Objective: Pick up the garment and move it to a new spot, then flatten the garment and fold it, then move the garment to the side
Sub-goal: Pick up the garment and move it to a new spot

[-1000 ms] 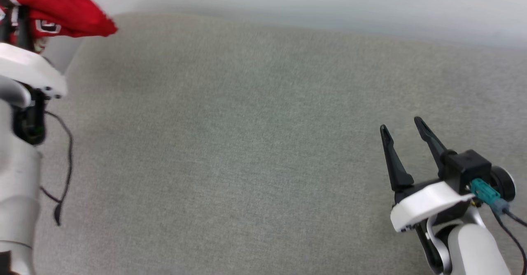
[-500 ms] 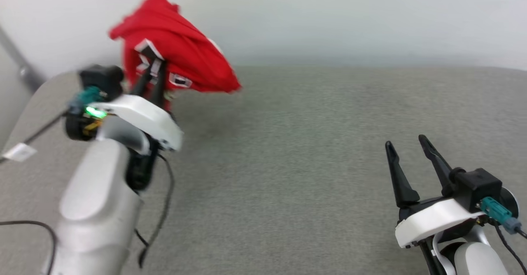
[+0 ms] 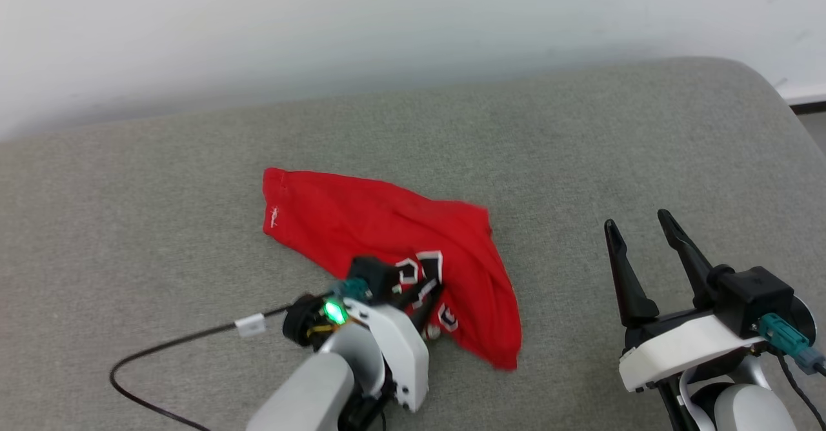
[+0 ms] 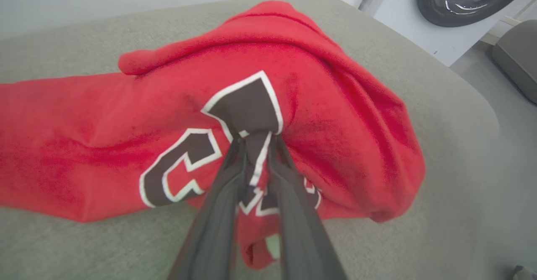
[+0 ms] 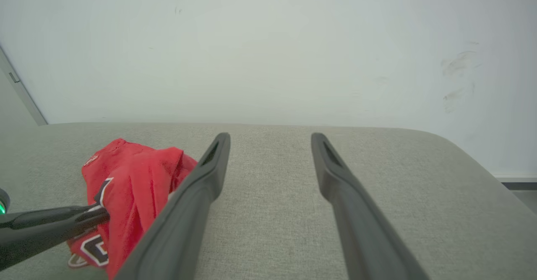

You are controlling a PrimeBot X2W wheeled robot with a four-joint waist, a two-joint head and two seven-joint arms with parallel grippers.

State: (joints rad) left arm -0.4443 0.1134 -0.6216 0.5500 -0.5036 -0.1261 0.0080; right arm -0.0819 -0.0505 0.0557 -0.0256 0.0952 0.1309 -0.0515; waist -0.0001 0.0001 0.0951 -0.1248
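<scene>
garment [image 3: 361,224]: fuzzy red cloth; cushion [image 3: 581,128]: matt grey woven fabric

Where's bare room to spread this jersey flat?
Free: cushion between garment and wall, left of the garment, and toward the open right end effector. Crowded: where the left end effector pinches the garment.

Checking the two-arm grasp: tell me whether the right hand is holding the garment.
No, the right hand is open over bare grey cushion, with the garment apart from it.
</scene>
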